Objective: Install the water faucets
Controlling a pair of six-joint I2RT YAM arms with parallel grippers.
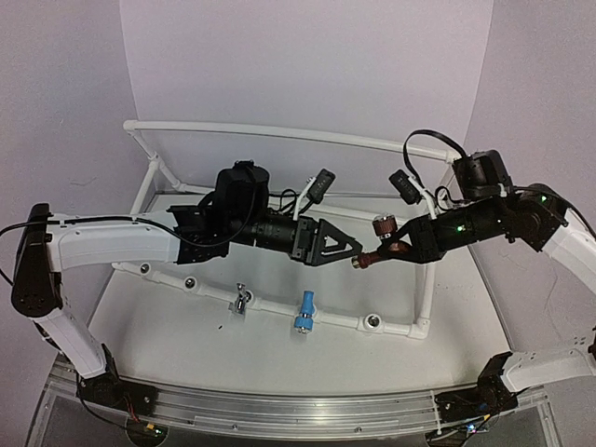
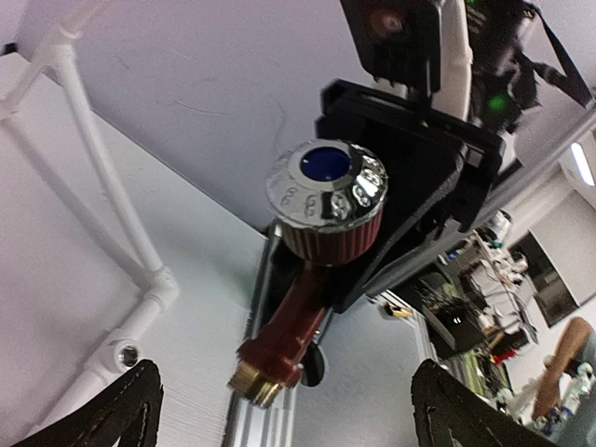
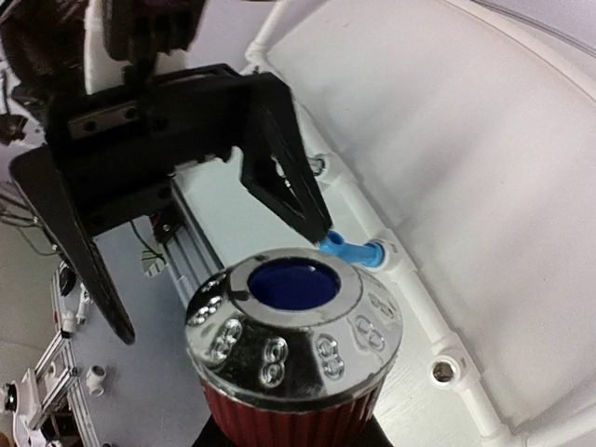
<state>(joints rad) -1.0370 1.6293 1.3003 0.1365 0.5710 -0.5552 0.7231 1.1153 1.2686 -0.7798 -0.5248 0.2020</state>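
The pale worktop (image 1: pixel 168 335) carries a white pipe frame (image 1: pixel 279 133), with its front rail low on the near side and its back rail standing higher toward the wall. Both arms reach in over the middle and meet nose to nose above the front rail. From overhead the left fingers (image 1: pixel 346 246) read as one black wedge aimed at the right fingers (image 1: pixel 406 244). The left wrist camera shows them spread wide, one tip in each lower corner, gripping nothing. The dark red-brown faucet (image 1: pixel 382 238) hangs in the air between the arms. The right fingers are closed round its body, and its brass end points toward the left fingers. The right wrist camera sees the shiny knob with its blue centre from close by, but not its own fingers. On the front rail stand the light blue faucet (image 1: pixel 304 310) and, a little to its left, the grey metal faucet (image 1: pixel 240 300). An open socket (image 1: pixel 372 322) lies to the right of the blue one, and the worktop runs on from the rail to the near edge.
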